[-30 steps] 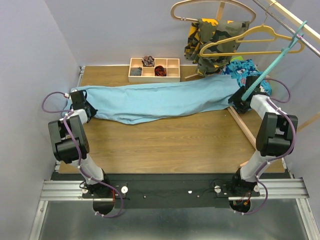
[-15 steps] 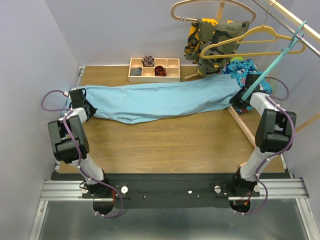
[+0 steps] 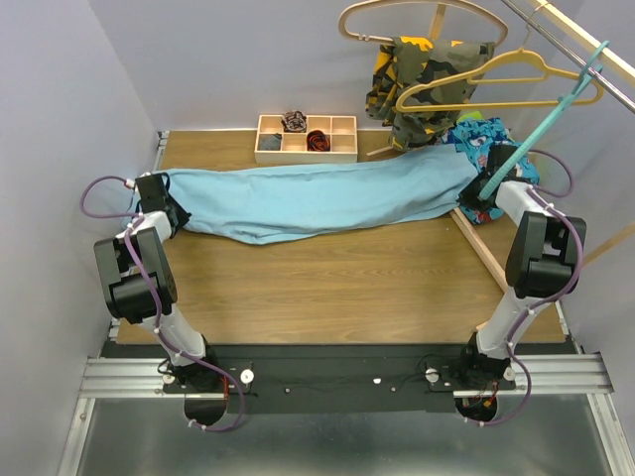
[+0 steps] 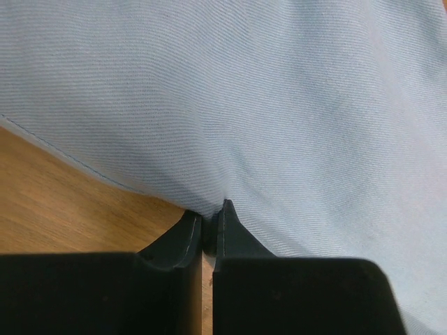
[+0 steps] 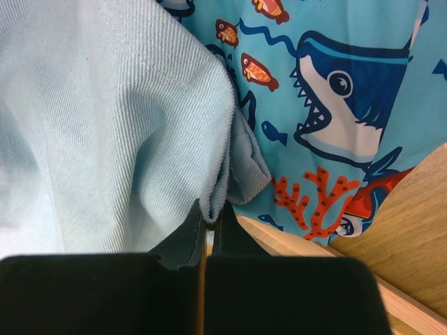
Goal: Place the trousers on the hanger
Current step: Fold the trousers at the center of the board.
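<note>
Two arms: left arm [image 3: 134, 273], right arm [image 3: 541, 253]; one pair of trousers [image 3: 317, 198]; three hangers: teal hanger [image 3: 543, 121], yellow hanger [image 3: 518, 57], pale wooden hanger [image 3: 486, 14]; one camouflage garment [image 3: 422, 74]; one shark-print cloth [image 3: 481, 134]; one wooden tray [image 3: 270, 149], eight compartments.

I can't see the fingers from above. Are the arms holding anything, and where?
Both hold the trousers. The left tool pinches an edge at one end; the right tool pinches the edge at the other end, by the shark-print cloth.

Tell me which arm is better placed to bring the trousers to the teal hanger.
Right: the right gripper pinches the trousers end beside the teal hanger; the left gripper holds the far end.
</note>
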Tool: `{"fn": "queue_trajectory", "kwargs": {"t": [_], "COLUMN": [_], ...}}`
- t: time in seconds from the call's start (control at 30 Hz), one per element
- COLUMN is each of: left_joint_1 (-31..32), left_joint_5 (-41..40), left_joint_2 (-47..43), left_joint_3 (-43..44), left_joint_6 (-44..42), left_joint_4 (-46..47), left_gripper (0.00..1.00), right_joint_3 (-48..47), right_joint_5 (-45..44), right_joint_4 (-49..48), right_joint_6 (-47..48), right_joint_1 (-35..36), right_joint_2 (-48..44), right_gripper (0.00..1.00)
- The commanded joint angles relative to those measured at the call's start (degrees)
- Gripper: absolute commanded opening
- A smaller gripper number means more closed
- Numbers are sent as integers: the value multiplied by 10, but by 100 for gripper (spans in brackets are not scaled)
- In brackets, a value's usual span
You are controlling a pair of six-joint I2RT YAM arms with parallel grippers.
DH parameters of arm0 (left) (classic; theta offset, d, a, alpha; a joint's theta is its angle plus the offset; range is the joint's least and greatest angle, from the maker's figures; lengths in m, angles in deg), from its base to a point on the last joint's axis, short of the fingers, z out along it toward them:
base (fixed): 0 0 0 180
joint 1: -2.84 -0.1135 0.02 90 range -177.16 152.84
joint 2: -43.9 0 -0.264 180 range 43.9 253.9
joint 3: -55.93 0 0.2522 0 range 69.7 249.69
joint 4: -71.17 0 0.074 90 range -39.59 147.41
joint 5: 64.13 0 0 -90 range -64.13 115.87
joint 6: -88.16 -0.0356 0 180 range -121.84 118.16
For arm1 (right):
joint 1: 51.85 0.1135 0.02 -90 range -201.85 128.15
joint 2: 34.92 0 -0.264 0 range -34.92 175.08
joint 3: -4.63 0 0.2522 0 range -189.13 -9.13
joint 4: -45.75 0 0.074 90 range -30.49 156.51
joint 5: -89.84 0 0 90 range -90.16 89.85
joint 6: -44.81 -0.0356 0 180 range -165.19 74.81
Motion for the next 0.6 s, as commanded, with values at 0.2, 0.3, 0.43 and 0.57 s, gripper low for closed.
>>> {"fn": "queue_trajectory", "kwargs": {"t": [0.2,0.3,0.43,0.57], "left_joint_1": [-15,-23,-36,-43], "left_joint_5": [-61,-80,-88,-94], "left_joint_2": [-32,-47,-75,-97], "left_joint_3": [40,39,24,-10], "left_joint_6": [-38,-45,-45,-45], "left_joint_4": [-20,-27,-34,-39], "left_gripper": [0,0,0,0], "right_joint_3": [28,43,57,93], "right_joint_5": [-100,-121,-155,-188], "right_joint_4": [-5,3,49,72], "right_joint_6": [-8,-3,-4,-22], "right_joint_1": [-15,-16,-17,-17], "right_joint_2": [-89,-137,-169,-204], "right_gripper": [1,1,1,1]}}
